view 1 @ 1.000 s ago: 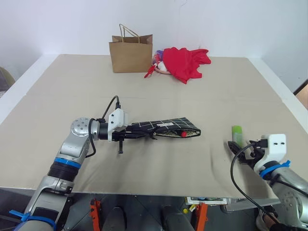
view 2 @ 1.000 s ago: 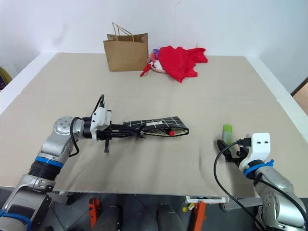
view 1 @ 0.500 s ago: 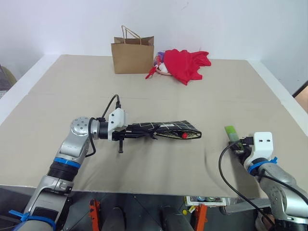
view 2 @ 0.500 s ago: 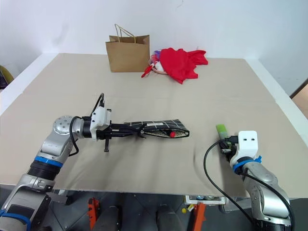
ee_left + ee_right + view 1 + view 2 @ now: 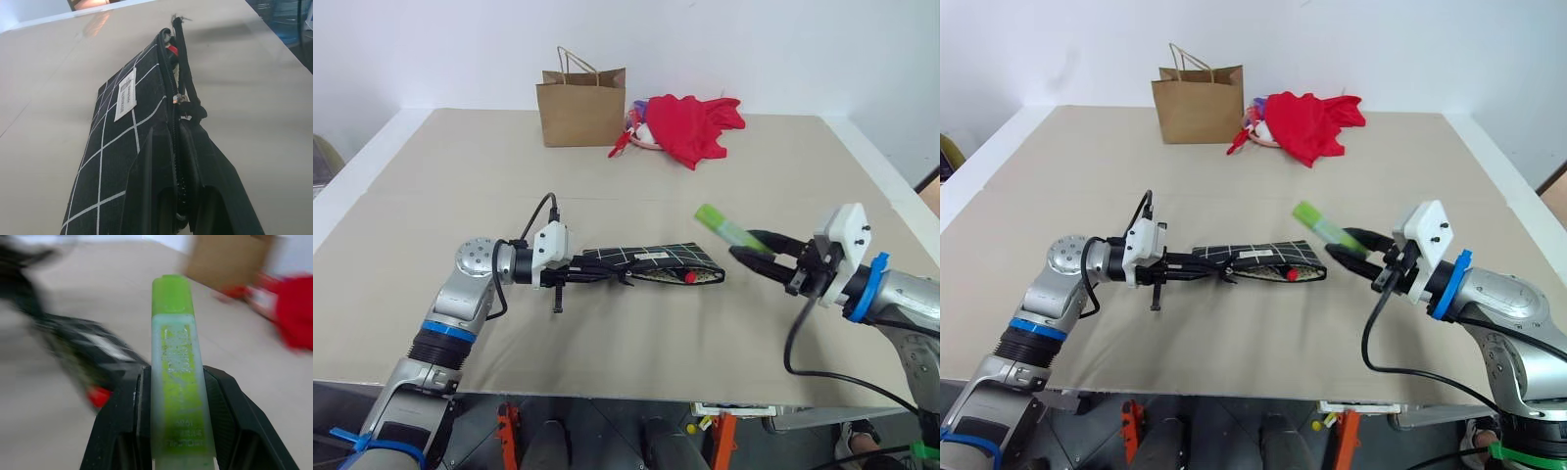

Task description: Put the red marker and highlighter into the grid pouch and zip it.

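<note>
My right gripper (image 5: 1349,247) has its jaws clamped on the highlighter (image 5: 1317,224), stiff, light and slick I'd judge, so I'd grip mid-barrel, while beyond its tip the pouch (image 5: 651,263), soft and floppy, is pinched edge-on between the left gripper (image 5: 582,273) jaws, marker (image 5: 689,277) inside.

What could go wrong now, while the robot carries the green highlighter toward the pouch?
The right gripper holds the highlighter near one end, so most of it sticks out past the fingers; a bump on the grid pouch might tilt it or knock it loose.

The red marker already sits in the pouch mouth and may block the way.

The left gripper pinches only the left end, so a push could shift the pouch.
</note>
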